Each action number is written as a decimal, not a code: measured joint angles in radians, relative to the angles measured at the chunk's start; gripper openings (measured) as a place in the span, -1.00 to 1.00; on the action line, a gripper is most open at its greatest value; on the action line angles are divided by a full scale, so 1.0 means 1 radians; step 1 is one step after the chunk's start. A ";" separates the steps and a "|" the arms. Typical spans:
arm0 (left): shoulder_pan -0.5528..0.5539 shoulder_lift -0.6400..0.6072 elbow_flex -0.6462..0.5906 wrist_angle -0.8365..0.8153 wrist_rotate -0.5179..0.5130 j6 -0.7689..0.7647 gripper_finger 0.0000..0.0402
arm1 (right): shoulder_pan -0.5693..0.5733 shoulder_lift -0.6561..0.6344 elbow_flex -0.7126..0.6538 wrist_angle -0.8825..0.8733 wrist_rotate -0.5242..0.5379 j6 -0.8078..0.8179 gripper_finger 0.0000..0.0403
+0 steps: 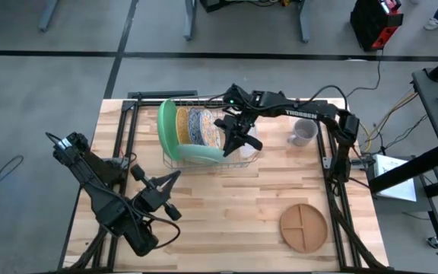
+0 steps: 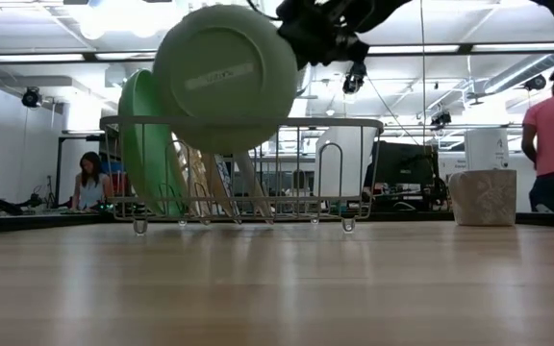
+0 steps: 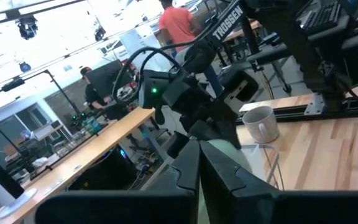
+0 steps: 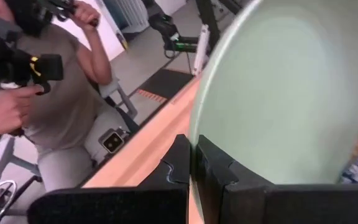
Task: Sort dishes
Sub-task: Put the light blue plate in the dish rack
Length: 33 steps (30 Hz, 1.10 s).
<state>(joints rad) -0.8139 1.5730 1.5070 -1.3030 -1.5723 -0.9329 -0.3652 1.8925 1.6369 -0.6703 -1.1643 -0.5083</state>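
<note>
A wire rack [image 1: 238,160] at the table's far middle holds four plates on edge: bright green [image 1: 166,125], gold speckled [image 1: 182,125], blue patterned and floral [image 1: 199,126]. My right gripper [image 1: 230,138] is shut on the pale teal plate [image 2: 224,77], which is raised over the rack's near side with its underside toward the table's near edge. The brown divided plate [image 1: 304,227] lies flat on the table at the near right. My left gripper [image 1: 164,184] waits shut at the near left and touches nothing. My right gripper pinches the pale teal plate's rim [image 4: 194,134] between its two fingers, one finger on each face. In the low view the fingers [image 2: 306,38] come at the plate's upper right edge from the right. The plate hangs nearly upright; whether its lower edge [image 2: 221,149] touches the rack, I cannot tell.
A small grey mug [image 1: 303,133] stands right of the rack. The table's near middle is bare wood [image 1: 226,213]. People show in the room beyond the table, one close in the right wrist view [image 4: 55,106].
</note>
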 joint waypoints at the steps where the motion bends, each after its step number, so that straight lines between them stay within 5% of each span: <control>1: 0.000 0.000 0.000 0.000 0.000 0.000 -1.00 | -0.002 0.004 0.002 0.000 0.016 0.010 -0.99; 12: 0.000 0.000 -0.002 -0.006 0.000 0.003 -1.00 | -0.013 -0.003 0.019 -0.001 0.244 0.123 -0.55; 20: 0.000 0.000 -0.004 -0.007 0.004 0.003 -1.00 | -0.013 -0.016 0.035 -0.007 0.252 0.129 -0.29; 33: 0.025 0.011 -0.051 -0.014 0.161 0.008 -1.00 | -0.015 -0.190 -0.016 -0.035 0.259 -0.010 -0.29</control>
<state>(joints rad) -0.7891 1.5837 1.4559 -1.3174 -1.4117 -0.9245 -0.3798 1.7023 1.6207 -0.7057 -0.9051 -0.5185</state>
